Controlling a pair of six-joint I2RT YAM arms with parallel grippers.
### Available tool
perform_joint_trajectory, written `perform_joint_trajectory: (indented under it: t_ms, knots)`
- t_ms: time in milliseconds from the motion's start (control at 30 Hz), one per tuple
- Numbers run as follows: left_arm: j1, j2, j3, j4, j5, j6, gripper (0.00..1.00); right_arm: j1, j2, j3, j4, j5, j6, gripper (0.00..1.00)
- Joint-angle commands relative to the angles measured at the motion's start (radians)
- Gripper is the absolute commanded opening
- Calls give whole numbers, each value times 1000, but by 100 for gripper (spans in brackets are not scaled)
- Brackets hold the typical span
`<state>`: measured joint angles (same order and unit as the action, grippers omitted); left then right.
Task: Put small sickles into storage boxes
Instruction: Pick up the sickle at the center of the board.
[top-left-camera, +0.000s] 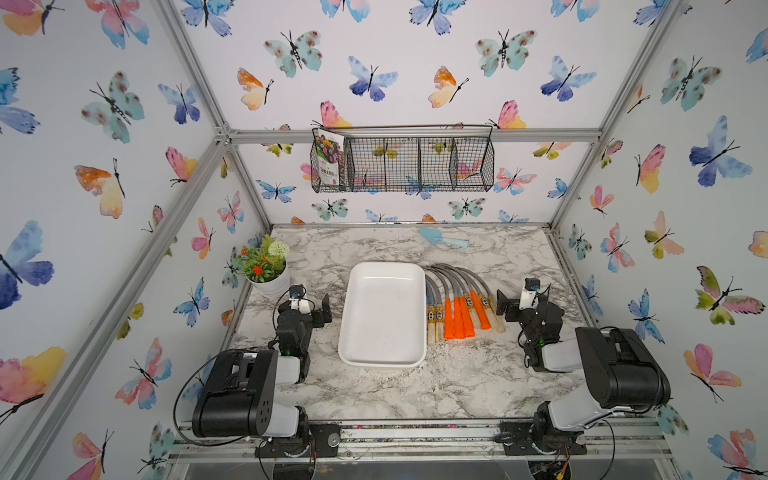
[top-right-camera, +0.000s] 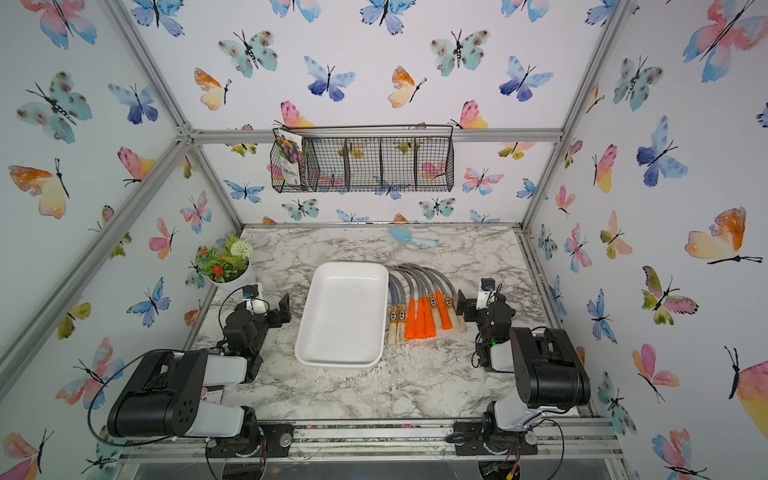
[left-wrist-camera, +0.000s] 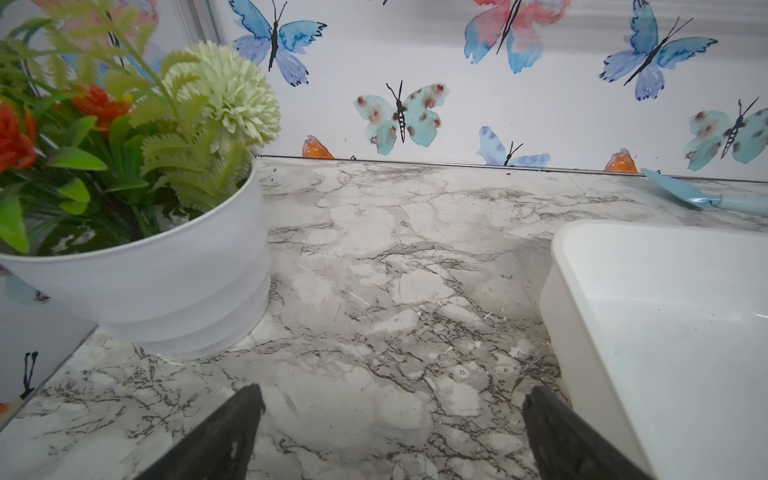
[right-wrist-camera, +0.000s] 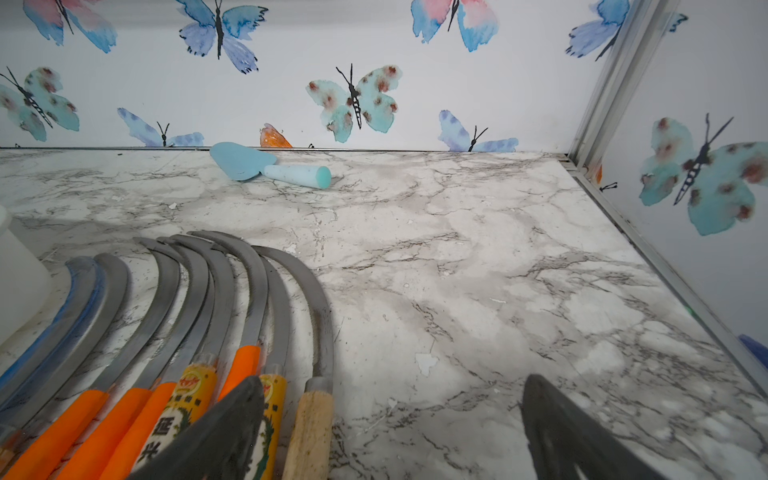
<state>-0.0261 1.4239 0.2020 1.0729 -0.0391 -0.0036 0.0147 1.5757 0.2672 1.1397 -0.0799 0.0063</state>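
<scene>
Top views look down from high in front over the whole marble-patterned tabletop (top-left-camera: 415, 395); wrist views sit low, facing the butterfly-papered back wall (left-wrist-camera: 457, 124), sharing the pale blue trowel (right-wrist-camera: 249, 162)

This is a robot test booth, a lab dressed up like a garden shed. Metal bars (top-left-camera: 540, 135) hold up walls of butterfly paper (top-left-camera: 374, 79). Two robot arms (top-left-camera: 237, 395) are bolted to a rail (top-left-camera: 415, 440) at the edge of the table (top-left-camera: 415, 395) — and on it sit a flower pot (top-left-camera: 272, 284) and sickles (top-left-camera: 457, 320).
</scene>
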Motion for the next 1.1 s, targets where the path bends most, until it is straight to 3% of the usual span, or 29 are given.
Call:
perform_joint_trajectory:
  t_ms: [0,67,400,800,900,1067]
  knots:
    - [-6,-14,3,22,-8,10,98,5,-8,17,-17,7,1,98]
    - [-24,-27,12,10,17,47,98,4,-16,27,-39,17,5,98]
    - [-48,-135,198,-394,-16,50,98,4,-93,204,-412,53,12,98]
    - [-76,-190,499,-966,50,-149,98,4,-137,456,-966,16,137,98]
    - [-84,-201,543,-1055,111,-195,98,4,-142,504,-1095,-12,167,98]
    - [-164,-231,605,-1189,121,-220,98,4,-143,548,-1248,-26,217,98]
